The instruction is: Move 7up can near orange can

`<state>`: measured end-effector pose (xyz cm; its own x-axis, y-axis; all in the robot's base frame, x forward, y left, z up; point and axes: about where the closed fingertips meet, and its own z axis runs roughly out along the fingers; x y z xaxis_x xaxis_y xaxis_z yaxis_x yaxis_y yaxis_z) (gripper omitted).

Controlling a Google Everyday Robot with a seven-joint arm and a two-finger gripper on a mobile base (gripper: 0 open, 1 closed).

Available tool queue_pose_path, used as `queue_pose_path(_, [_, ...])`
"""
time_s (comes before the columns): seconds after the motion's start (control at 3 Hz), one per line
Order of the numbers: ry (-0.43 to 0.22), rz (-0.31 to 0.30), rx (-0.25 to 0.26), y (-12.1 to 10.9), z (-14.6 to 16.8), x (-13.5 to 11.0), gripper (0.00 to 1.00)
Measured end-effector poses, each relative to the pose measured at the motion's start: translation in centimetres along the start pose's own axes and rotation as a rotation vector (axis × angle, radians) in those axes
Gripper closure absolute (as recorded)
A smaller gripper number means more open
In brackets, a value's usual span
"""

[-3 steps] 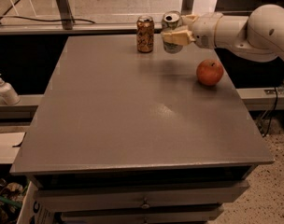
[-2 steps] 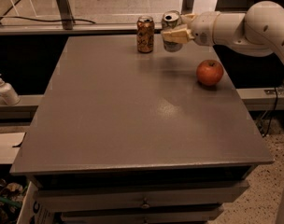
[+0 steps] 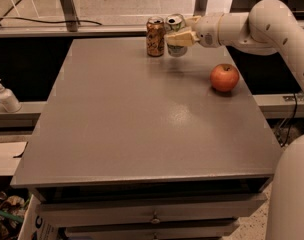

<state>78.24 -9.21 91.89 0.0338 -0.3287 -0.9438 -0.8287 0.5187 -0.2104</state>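
Since a second ago the pincer (image 3: 180, 32) and the 7up can (image 3: 174, 23) have shifted left, closing the gap to the orange can (image 3: 155, 36).

Camera view: the pincer is at the far edge of the worktop (image 3: 142, 124), clenched on the 7up can, which sits just beside the orange can, upright. I cannot tell whether it is resting on the worktop or a touch above.

To do this well, I'd say lower it straight, release only once the base is flat, and back out rightwards without nudging the orange can.

Count: one 7up can, one orange can, one apple (image 3: 224, 77) well apart on the right, one pump bottle (image 3: 6, 96) off the worktop on the left.
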Motion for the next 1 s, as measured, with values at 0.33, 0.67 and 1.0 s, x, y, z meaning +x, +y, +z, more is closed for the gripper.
queue_pose_path(0.33, [0.009, 0.021, -0.018, 0.3, 1.1, 0.7, 1.00])
queue_pose_path(0.67, [0.023, 0.043, -0.014, 0.3, 1.4, 1.7, 0.84])
queue_pose_path(1.0, [0.025, 0.055, -0.005, 0.2, 1.4, 2.5, 0.60])
